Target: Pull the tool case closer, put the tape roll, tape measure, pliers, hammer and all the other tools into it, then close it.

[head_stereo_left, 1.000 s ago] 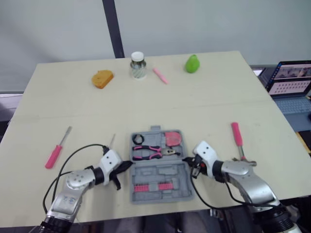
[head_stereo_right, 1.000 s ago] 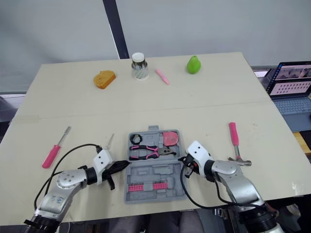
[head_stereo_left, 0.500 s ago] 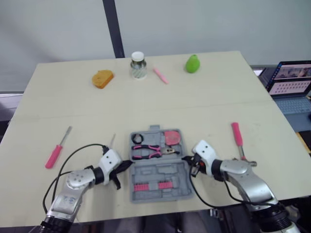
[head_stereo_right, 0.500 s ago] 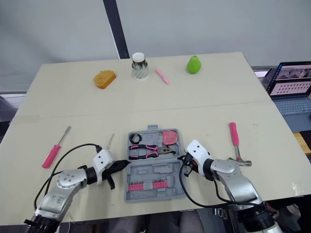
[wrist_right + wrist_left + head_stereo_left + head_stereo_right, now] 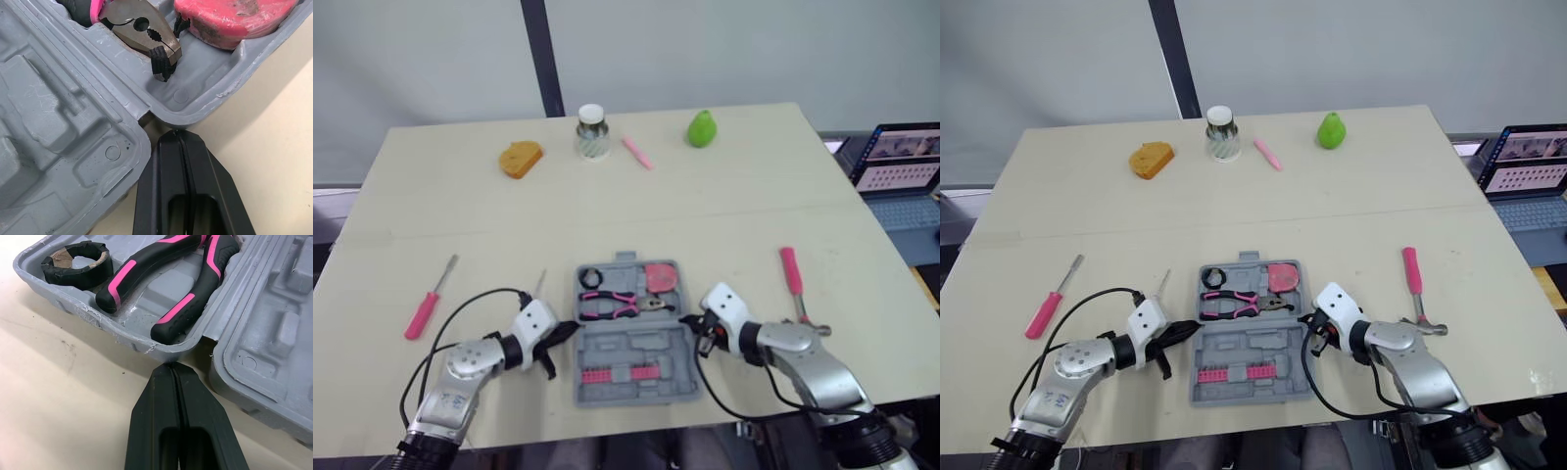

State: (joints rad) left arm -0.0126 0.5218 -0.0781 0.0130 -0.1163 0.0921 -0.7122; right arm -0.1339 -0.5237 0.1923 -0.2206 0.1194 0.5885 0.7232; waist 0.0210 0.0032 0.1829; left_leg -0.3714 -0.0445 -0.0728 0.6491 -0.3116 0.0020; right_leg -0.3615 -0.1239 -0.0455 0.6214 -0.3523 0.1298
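Right now your tool case (image 5: 641, 345) lies open and flat on the table (image 5: 705, 215), close to the robot's edge and between the two arms. Your left gripper (image 5: 172, 368) has its two black fingers pressed together with no gap and nothing between them. Its tip sits at the case's left side wall, just at the notch where the two halves meet. Your right gripper (image 5: 177, 134) is pinched together the same way, holding nothing, with its tip at the matching notch on the right side. The far half of the case holds the black tape roll (image 5: 73, 279) at its left. The pink-and-black pliers (image 5: 183, 308) lie across its near part, and the pink tape measure (image 5: 230, 22) sits at its right, next to the plier nose. The near half carries a row of pink bits (image 5: 617, 375). Out on the table, the pink-handled hammer (image 5: 791, 274) lies to the right of the case, beyond your right arm. A pink-handled screwdriver (image 5: 426, 308) lies well to the left, and a thin metal shaft (image 5: 539, 282) shows beside your left arm. Along the far edge stand an orange-brown lump (image 5: 520, 158), a white-lidded jar (image 5: 591, 132), a pink pen-like stick (image 5: 635, 152) and a green pear (image 5: 702, 127). A laptop (image 5: 901, 162) sits off the table's right side, its screen writing too small to read.
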